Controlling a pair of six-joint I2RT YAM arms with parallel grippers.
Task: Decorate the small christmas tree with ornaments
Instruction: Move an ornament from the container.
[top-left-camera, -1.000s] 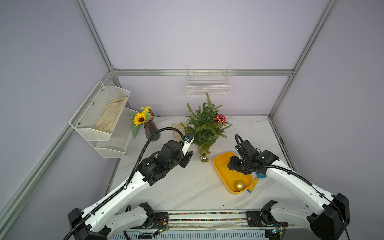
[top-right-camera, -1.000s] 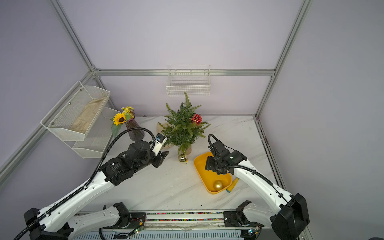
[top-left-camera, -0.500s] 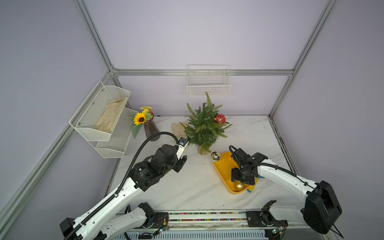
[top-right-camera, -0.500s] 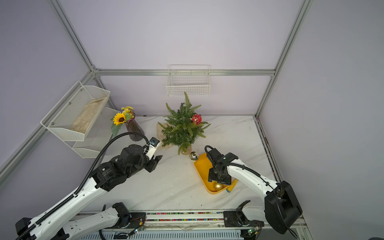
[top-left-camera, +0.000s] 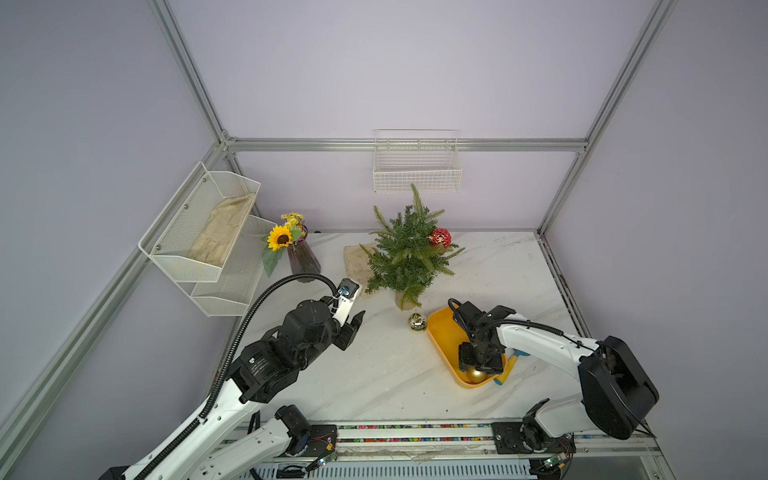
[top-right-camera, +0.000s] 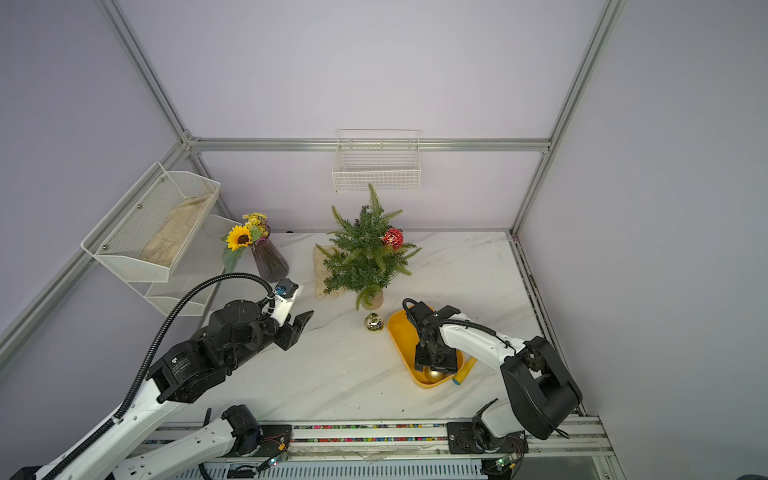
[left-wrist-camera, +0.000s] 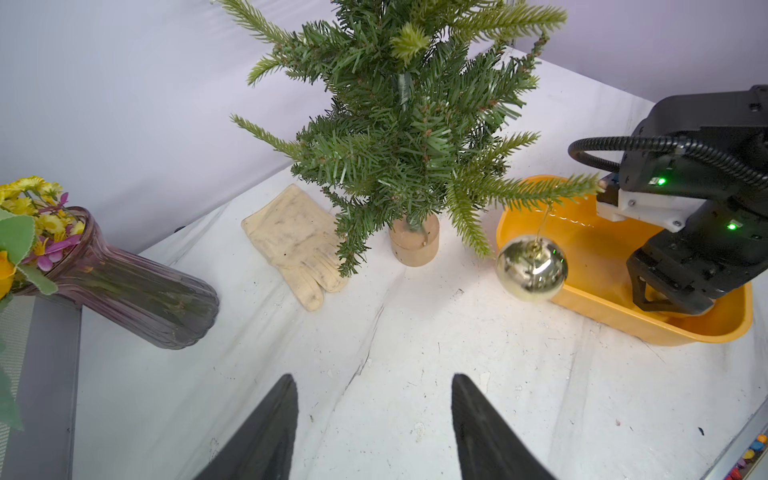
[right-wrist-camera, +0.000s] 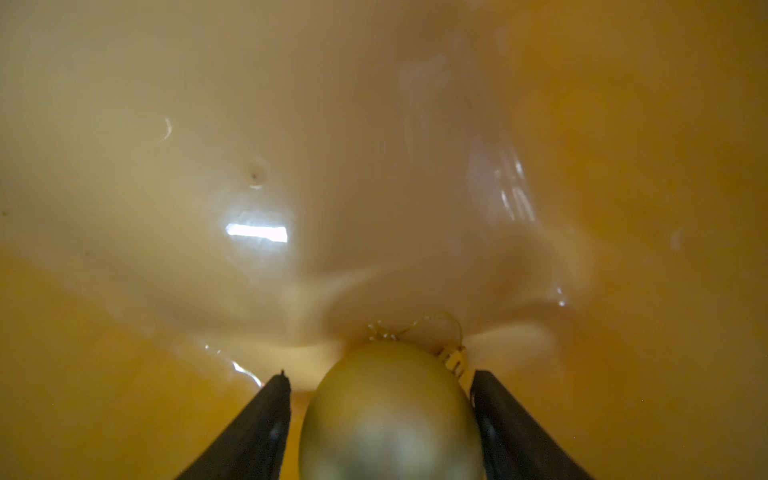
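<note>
The right gripper (right-wrist-camera: 379, 376) is down in the yellow tray (top-left-camera: 444, 336), its jaws apart on both sides of the matte ball (right-wrist-camera: 390, 415) — a small gap shows at one side, so the ball is not yet clamped. The left gripper (left-wrist-camera: 372, 378) is open and empty over the counter (top-left-camera: 374, 374). Farther back stands the tree (top-left-camera: 409, 253): the red ball (top-left-camera: 440, 237) hangs high on it, the shiny ball (left-wrist-camera: 532, 268) from a low branch — just beside the tray.
</note>
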